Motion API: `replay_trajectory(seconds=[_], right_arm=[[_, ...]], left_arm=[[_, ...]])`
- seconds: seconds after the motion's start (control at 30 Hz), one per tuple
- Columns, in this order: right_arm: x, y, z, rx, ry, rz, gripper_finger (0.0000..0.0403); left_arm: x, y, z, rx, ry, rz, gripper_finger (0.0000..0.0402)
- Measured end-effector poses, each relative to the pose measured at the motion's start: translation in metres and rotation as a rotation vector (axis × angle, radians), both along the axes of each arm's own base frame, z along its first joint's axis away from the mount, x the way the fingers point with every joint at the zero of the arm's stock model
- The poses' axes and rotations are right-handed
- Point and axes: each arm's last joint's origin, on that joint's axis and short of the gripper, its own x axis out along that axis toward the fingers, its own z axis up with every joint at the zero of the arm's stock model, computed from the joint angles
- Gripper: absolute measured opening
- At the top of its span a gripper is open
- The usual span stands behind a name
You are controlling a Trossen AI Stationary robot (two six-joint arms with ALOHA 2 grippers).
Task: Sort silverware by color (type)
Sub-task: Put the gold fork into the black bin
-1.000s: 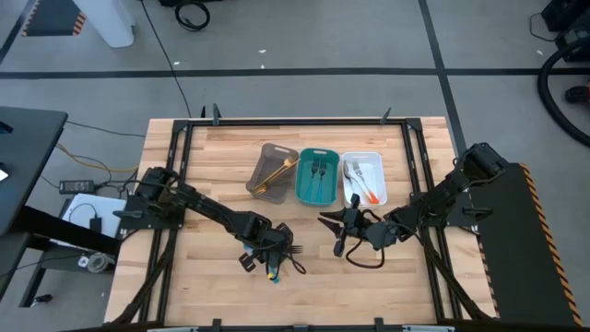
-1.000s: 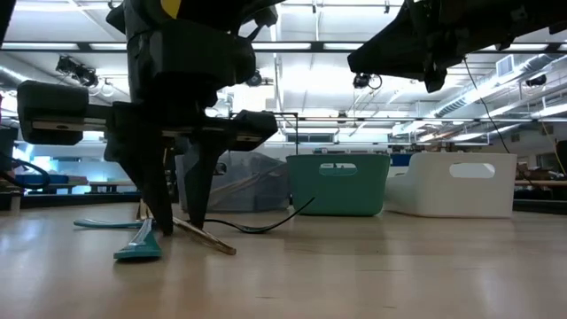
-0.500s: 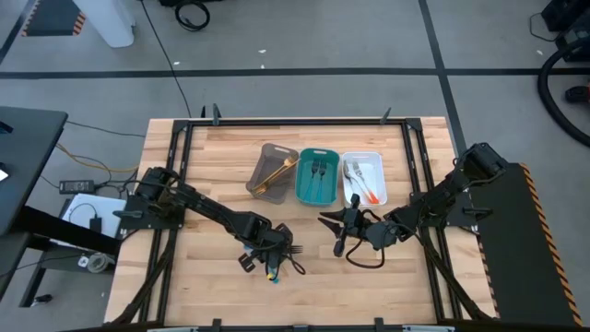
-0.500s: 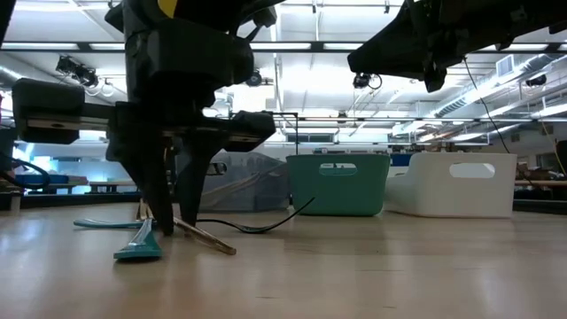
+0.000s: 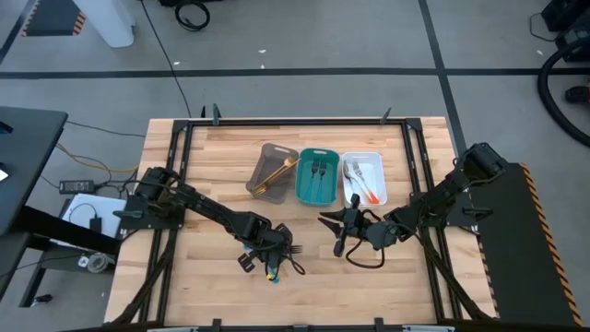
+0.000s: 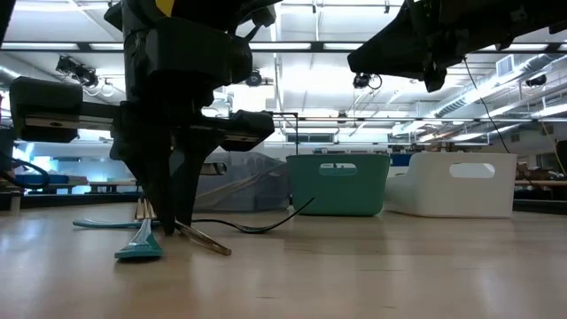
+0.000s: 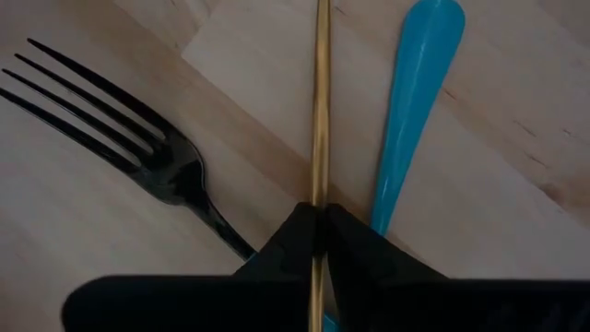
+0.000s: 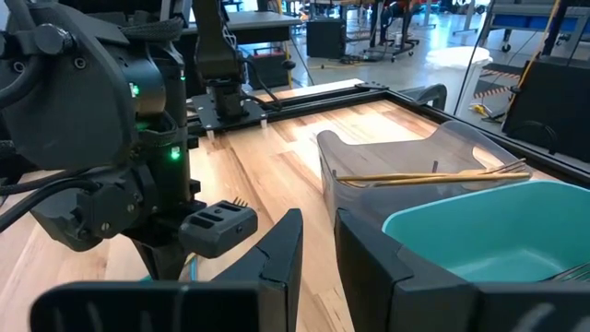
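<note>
Pinching one gold utensil (image 7: 320,111), the left tool (image 7: 318,231) stands beside one black fork (image 7: 138,138) and one blue handle (image 7: 415,92); the right tool (image 8: 318,249) hovers narrowly parted, empty.

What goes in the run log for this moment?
left gripper: shut on gold utensil, on table | right gripper: open, empty, waiting near teal tray
</note>
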Motion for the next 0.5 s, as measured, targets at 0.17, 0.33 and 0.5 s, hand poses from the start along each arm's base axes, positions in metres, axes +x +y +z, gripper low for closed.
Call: replay_trajectory(seconds=[0.17,0.33,0.5], right_arm=[[0.0,0.0,0.0,-0.001,0.0,-0.003,0.0075],[0.0,0.0,0.0,-0.001,0.0,-0.003,0.0075],[0.0,0.0,0.0,-0.001,0.0,-0.003,0.0075]], left_arm=[[-0.001,0.0,0.001,0.03,-0.004,-0.007,0.0026],[-0.001,-0.002,0.007,0.087,0.019,-0.022,0.0027],[0.002,-0.002,0.016,0.125,0.031,-0.021,0.0027]])
